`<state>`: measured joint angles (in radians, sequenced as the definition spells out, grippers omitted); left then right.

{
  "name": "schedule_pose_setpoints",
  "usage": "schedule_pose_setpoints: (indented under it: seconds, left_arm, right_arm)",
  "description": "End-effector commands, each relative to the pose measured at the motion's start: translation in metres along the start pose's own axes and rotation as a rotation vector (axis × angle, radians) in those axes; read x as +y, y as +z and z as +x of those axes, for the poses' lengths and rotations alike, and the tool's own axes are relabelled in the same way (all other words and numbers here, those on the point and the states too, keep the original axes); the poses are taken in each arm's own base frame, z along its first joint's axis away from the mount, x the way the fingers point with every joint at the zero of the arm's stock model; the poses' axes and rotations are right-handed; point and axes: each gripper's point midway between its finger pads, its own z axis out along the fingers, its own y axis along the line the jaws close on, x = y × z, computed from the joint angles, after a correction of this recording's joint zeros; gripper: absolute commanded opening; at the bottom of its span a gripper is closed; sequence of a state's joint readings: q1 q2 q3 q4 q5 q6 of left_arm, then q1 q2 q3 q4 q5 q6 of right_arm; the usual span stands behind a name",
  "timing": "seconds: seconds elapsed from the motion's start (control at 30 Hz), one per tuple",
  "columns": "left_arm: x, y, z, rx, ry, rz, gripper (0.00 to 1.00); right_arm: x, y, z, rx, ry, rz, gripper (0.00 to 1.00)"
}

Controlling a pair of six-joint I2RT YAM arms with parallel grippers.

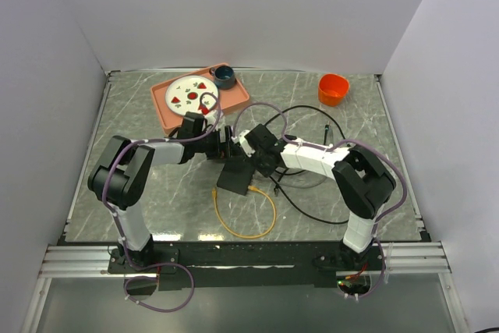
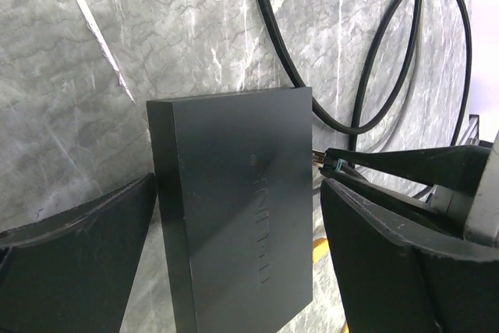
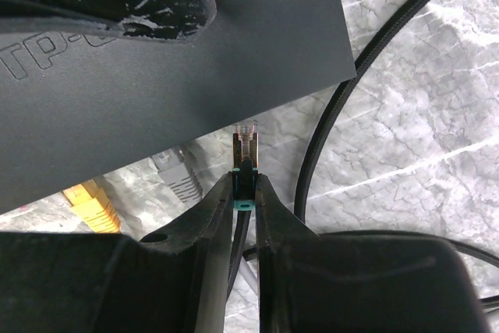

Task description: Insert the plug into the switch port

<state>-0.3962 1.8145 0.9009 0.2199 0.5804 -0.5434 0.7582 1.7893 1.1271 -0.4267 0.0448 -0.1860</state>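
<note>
The switch [image 1: 236, 175], a flat black box, sits at the table's middle. In the left wrist view the switch [image 2: 234, 208] stands between the fingers of my left gripper [image 2: 240, 183], which close on its two long sides. My left gripper [image 1: 224, 148] holds its far end. My right gripper [image 3: 245, 181] is shut on the plug [image 3: 247, 144], a clear plug with a teal boot on a black cable. The plug's tip points at the switch's near edge [image 3: 234, 107] and stops a little short of it. My right gripper [image 1: 262, 161] is just right of the switch. The sockets are hidden.
A grey plug [image 3: 178, 171] and a yellow plug [image 3: 92, 204] are plugged into the switch's edge. A yellow cable [image 1: 248, 222] loops in front. Black cable loops [image 1: 308, 115] lie behind and right. An orange tray [image 1: 168, 111] with a plate stands at the back left, an orange cup [image 1: 333, 89] at the back right.
</note>
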Motion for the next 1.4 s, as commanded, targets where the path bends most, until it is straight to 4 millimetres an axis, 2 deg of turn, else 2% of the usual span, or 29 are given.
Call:
schedule_pose_setpoints:
  seconds: [0.0, 0.17, 0.23, 0.37, 0.5, 0.7, 1.07, 1.37]
  left_arm:
    - [0.003, -0.005, 0.01, 0.01, -0.037, -0.028, 0.93]
    - [0.018, -0.012, 0.009, -0.033, -0.101, -0.109, 0.91]
    - [0.022, -0.018, 0.001, -0.072, -0.112, -0.116, 0.89]
    - [0.031, -0.025, 0.006, -0.071, -0.135, -0.126, 0.81]
    - [0.034, -0.024, 0.014, -0.053, -0.14, -0.107, 0.79]
    - [0.027, -0.017, 0.025, -0.012, -0.136, -0.024, 0.71]
    - [0.017, -0.013, 0.037, 0.023, -0.1, 0.028, 0.66]
    - [0.004, -0.009, 0.045, 0.046, -0.08, 0.082, 0.58]
  right_arm:
    - [0.001, -0.004, -0.022, -0.079, -0.015, 0.005, 0.0]
    - [0.01, -0.009, -0.026, -0.099, -0.035, -0.021, 0.0]
    - [0.013, -0.01, -0.027, -0.105, -0.037, -0.029, 0.0]
    - [0.017, -0.007, -0.027, -0.09, -0.047, -0.029, 0.0]
    - [0.02, -0.008, -0.027, -0.099, -0.047, -0.035, 0.0]
    - [0.025, -0.011, -0.035, -0.128, -0.05, -0.042, 0.0]
    - [0.028, -0.016, -0.054, -0.208, -0.045, -0.051, 0.0]
    - [0.043, -0.016, -0.06, -0.259, -0.057, -0.131, 0.0]
